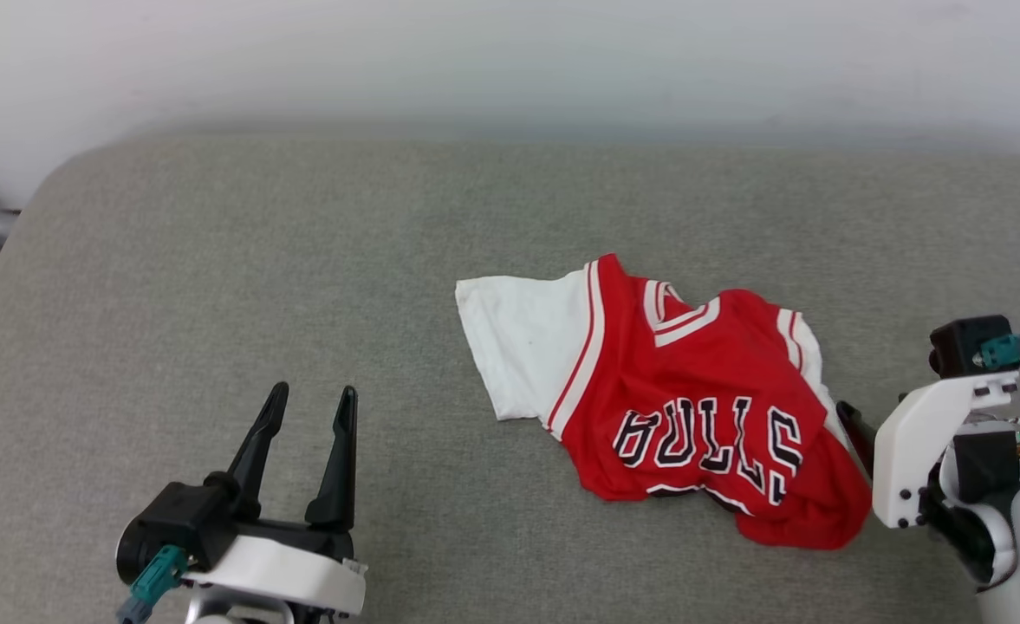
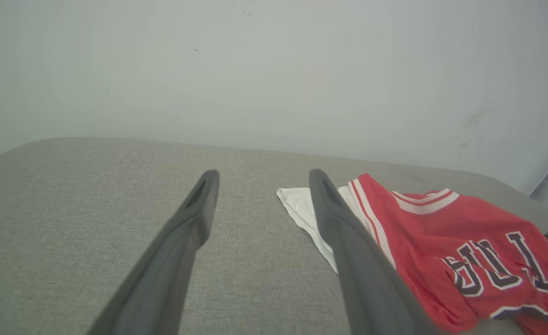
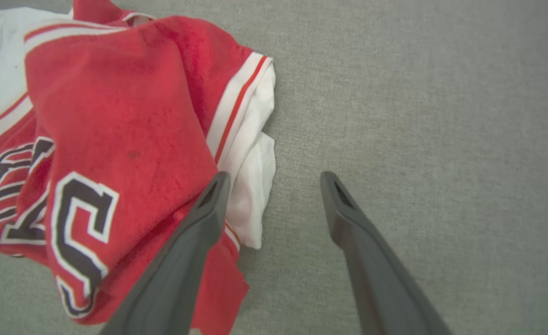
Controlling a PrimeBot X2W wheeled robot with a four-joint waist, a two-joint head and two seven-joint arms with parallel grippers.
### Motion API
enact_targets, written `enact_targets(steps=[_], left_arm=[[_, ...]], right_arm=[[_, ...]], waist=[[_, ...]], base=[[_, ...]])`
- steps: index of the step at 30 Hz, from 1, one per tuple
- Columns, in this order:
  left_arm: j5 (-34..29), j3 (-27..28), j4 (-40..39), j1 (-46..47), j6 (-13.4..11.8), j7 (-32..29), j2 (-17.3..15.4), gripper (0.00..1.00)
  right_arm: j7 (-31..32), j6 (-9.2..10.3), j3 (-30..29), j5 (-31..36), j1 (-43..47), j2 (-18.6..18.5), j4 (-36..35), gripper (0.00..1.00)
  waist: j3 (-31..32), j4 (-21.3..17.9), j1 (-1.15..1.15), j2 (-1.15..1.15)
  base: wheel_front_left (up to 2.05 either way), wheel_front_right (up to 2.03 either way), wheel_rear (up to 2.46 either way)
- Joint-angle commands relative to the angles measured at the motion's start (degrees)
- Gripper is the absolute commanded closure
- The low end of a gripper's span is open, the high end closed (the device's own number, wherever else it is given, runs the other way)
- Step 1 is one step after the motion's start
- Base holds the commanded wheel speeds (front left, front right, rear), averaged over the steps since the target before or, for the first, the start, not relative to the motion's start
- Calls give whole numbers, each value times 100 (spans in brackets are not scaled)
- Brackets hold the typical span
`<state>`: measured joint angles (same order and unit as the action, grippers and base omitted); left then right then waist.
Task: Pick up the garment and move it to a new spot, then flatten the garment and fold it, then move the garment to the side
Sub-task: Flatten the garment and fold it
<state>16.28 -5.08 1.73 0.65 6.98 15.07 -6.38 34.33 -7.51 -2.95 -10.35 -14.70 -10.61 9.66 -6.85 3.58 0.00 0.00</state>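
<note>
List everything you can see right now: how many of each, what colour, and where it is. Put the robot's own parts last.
shirt: one, red with white sleeves, striped trim and black lettering, lying crumpled right of centre in the head view.
padded surface: one, grey fabric, under the shirt and both grippers.
wall: one, whitish, behind the surface.
left gripper: one, dark fingers, open, over bare fabric to the left of the shirt.
right gripper: one, dark fingers, open, at the shirt's right edge, one finger over the shirt and the other over bare fabric.
</note>
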Motion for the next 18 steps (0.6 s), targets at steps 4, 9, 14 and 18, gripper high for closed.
enact_targets(steps=[4,9,14,18], left_arm=[[-93,-23,21,236,37,15,66,0],[-112,-87,43,403,50,15,94,0],[-66,-173,44,543,50,15,90,0],[-57,-208,47,594,51,15,60,0]], right_arm=[[1101,4,-15,-21,-249,-280,-112,0],[1620,5,-80,125,-358,-356,-55,0],[1672,4,-87,185,-377,-338,159,0],[1651,3,23,261,-252,-315,468,0]], waist=[[-315,271,0,0],[-598,500,0,0],[-796,686,0,0],[-870,766,0,0]], base=[[0,0,0],[0,0,0],[0,0,0],[0,0,0]])
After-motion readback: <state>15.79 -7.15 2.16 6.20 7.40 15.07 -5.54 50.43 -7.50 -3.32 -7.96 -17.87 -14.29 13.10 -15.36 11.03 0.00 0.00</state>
